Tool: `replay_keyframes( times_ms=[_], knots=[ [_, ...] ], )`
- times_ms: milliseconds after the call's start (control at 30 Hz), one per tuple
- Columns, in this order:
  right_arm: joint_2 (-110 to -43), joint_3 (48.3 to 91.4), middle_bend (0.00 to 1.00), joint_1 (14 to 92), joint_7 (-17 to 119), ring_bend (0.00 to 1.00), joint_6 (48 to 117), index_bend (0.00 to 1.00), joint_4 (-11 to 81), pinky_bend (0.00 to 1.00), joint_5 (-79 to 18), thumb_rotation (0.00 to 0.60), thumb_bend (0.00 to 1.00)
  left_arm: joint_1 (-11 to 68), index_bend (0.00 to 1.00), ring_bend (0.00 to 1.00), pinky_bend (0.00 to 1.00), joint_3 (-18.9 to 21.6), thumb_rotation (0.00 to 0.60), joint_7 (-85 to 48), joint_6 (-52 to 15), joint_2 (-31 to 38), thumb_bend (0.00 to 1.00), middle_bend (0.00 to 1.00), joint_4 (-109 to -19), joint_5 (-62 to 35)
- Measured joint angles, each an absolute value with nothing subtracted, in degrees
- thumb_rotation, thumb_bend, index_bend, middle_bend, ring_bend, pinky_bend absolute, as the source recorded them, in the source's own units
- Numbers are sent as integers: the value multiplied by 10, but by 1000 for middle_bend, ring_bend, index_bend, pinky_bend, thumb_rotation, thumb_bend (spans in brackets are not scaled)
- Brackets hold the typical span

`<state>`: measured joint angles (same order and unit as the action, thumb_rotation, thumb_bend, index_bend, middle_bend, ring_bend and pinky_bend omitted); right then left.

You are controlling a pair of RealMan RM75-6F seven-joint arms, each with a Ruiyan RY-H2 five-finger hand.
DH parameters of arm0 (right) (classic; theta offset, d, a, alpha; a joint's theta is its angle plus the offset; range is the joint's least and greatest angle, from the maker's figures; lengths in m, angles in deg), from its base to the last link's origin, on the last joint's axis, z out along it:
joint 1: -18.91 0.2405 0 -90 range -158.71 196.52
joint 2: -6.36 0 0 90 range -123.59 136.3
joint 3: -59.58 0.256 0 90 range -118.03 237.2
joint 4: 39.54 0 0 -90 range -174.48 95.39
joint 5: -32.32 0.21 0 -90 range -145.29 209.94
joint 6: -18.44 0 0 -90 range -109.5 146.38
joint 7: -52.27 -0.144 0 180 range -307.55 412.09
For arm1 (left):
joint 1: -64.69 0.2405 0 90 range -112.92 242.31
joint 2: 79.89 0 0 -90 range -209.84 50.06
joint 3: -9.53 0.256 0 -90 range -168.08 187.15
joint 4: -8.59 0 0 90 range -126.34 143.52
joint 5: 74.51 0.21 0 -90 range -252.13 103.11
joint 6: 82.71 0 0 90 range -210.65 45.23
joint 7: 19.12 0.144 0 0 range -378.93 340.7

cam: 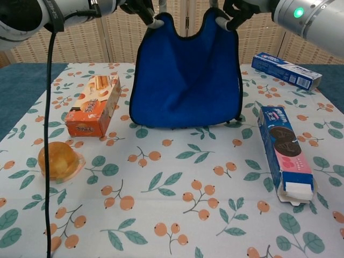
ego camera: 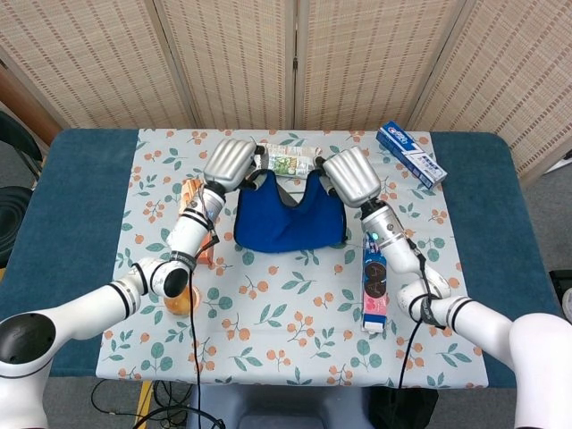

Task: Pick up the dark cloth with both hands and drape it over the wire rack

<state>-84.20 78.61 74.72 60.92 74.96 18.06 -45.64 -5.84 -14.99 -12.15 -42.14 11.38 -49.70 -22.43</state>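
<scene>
1. We see the dark cloth (cam: pixel 185 75), a deep blue piece with a darker hem, held up by its two top corners so that it hangs flat above the middle of the counter (ego camera: pixel 80 179).
2. Our left robot hand (ego camera: pixel 231 163) pinches the cloth's left top corner; in the chest view its pale grey fingertips (cam: pixel 141 9) close on the fabric.
3. Our right robot hand (ego camera: pixel 352 176) pinches the cloth's right top corner, its fingertips (cam: pixel 232 15) pressed onto the hem.
4. The cloth's lower edge hangs just above the floral tablecloth (cam: pixel 177 215); whether it touches, we cannot tell.
5. The wire rack itself we cannot make out clearly; only thin dark wire shows at the cloth's right edge.
6. Left of the cloth lies an orange snack box (cam: pixel 94 106), and nearer the camera from it an amber jelly cup (cam: pixel 59 162).
7. Right of the cloth lies a blue cookie box (cam: pixel 285 153), its open end toward the camera.
8. Behind and right of the cloth lies a toothpaste box (cam: pixel 286 70).
9. Behind the cloth, in the head view, a green-and-white packet (ego camera: pixel 290 164) lies between the two robot hands.
</scene>
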Motion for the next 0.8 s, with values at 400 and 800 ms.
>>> replay_keyframes(
  times_ms=[400,800],
  knots=[
    [-871,791,888,779,607,878,722,676,117,1000,-432,600,491,-68,618,989,1000,-150,600,-108,-429,127,401,1000,-451,-254],
    [-899,783,884,796,601,878,702,676,61,1000,-421,600,491,-73,616,988,1000,-146,600,-99,-439,136,401,1000,-423,-266]
  ],
)
